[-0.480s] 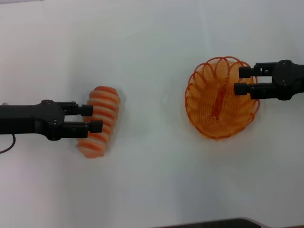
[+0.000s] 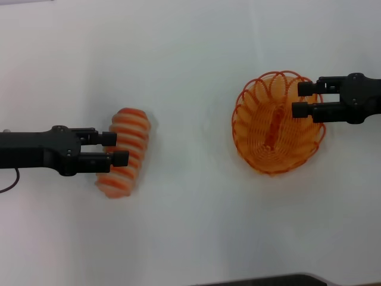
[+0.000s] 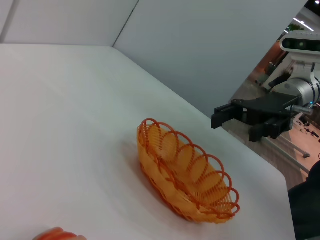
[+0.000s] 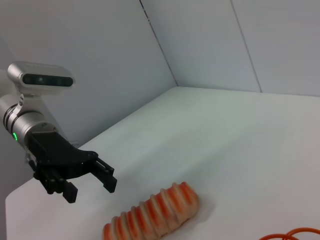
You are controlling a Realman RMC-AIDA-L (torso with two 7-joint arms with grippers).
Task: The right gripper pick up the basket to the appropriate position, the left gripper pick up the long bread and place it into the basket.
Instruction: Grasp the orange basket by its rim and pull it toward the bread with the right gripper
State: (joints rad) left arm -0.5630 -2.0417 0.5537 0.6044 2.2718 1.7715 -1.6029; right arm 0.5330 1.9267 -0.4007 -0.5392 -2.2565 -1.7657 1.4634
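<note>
The long bread [image 2: 132, 128], cream with orange stripes, lies on the white table at the left. My left gripper [image 2: 118, 148] is open and hovers above it without touching. The right wrist view shows this gripper [image 4: 90, 186] raised beside the bread [image 4: 155, 212]. The orange wire basket [image 2: 262, 156] stands empty on the table at the right. My right gripper [image 2: 299, 99] is open and hovers over the basket's right rim. The left wrist view shows it [image 3: 239, 123] well above the basket [image 3: 185, 175]. A sliver of bread [image 3: 55, 234] shows there too.
The white table [image 2: 190, 71] lies bare between bread and basket. Its front edge meets a dark strip [image 2: 268, 280] at the bottom of the head view. Grey wall panels [image 4: 210, 45] stand behind the table.
My right gripper has stayed in place over the basket. The left gripper, the bread and the basket have not moved.
</note>
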